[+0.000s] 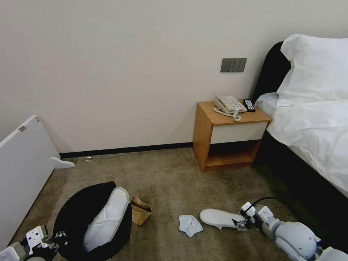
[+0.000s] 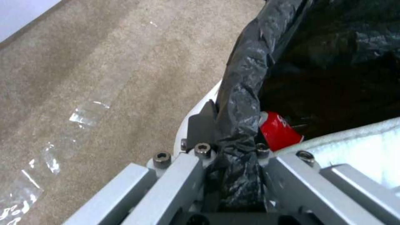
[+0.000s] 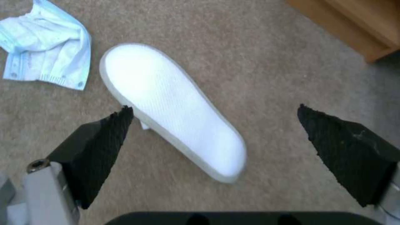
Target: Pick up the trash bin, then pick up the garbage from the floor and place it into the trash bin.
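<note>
My left gripper [image 1: 54,241] is shut on the rim of the trash bin [image 1: 72,214], pinching the black bag [image 2: 243,93] over its white wall. Inside lie a white slipper [image 1: 107,217] and a crushed red can [image 2: 278,131]. On the carpet a second white slipper [image 1: 219,218] lies sole up. My right gripper [image 1: 243,222] hovers open right at its near end; its black pads [image 3: 104,140] straddle the slipper [image 3: 175,109]. A crumpled face mask [image 1: 190,224] lies beside that slipper, and a brown paper bag [image 1: 140,210] sits against the bin.
A wooden nightstand [image 1: 226,137] with a phone stands against the wall, the bed [image 1: 311,123] to its right. A white board [image 1: 21,166] leans at the left. Clear plastic wrappers [image 2: 87,114] lie on the carpet beside the bin.
</note>
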Available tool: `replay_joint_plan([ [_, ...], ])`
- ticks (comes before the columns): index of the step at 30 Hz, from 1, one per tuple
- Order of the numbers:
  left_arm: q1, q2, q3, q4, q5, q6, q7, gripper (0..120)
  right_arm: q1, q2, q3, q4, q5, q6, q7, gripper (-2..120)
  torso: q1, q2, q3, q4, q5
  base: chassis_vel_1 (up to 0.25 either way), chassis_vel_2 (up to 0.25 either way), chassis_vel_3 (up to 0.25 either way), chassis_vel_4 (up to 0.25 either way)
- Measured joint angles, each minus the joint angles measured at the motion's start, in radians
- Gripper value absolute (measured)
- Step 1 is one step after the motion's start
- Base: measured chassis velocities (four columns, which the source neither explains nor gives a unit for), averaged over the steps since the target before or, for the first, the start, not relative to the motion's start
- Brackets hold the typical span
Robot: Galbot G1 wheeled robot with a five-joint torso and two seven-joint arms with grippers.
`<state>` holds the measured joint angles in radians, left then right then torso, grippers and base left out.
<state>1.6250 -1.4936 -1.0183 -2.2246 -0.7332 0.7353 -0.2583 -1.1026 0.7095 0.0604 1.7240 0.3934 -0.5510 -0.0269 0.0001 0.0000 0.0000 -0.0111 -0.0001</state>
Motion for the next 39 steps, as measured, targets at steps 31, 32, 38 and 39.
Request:
replay_joint_plan([
  [31, -0.003, -0.013, -0.011, 0.014, 0.01, 0.0, 0.009, 2, 0.127, 0.114, -0.181, -0.23, -0.096, 0.062, -0.02, 100, 0.0, 0.0, 0.0, 0.0001, 0.0001, 0.0, 0.0, 0.0, 0.0],
  [32, -0.002, -0.014, -0.012, 0.014, 0.013, 0.0, 0.012, 2, 0.132, 0.119, -0.185, -0.242, -0.102, 0.067, -0.021, 100, 0.0, 0.0, 0.0, 0.0001, 0.0, 0.0, 0.0, 0.0, 0.0],
  [38, 0.001, -0.018, -0.014, 0.016, 0.02, 0.0, 0.018, 2, 0.155, 0.139, -0.201, -0.284, -0.115, 0.088, -0.022, 100, 0.0, 0.0, 0.0, 0.0, -0.0001, 0.0, 0.0, 0.0, 0.0],
  [39, 0.001, -0.019, -0.015, 0.016, 0.02, 0.0, 0.018, 2, 0.162, 0.145, -0.208, -0.296, -0.118, 0.095, -0.023, 100, 0.0, 0.0, 0.0, 0.0, 0.0, 0.0, 0.0, 0.0, 0.0],
])
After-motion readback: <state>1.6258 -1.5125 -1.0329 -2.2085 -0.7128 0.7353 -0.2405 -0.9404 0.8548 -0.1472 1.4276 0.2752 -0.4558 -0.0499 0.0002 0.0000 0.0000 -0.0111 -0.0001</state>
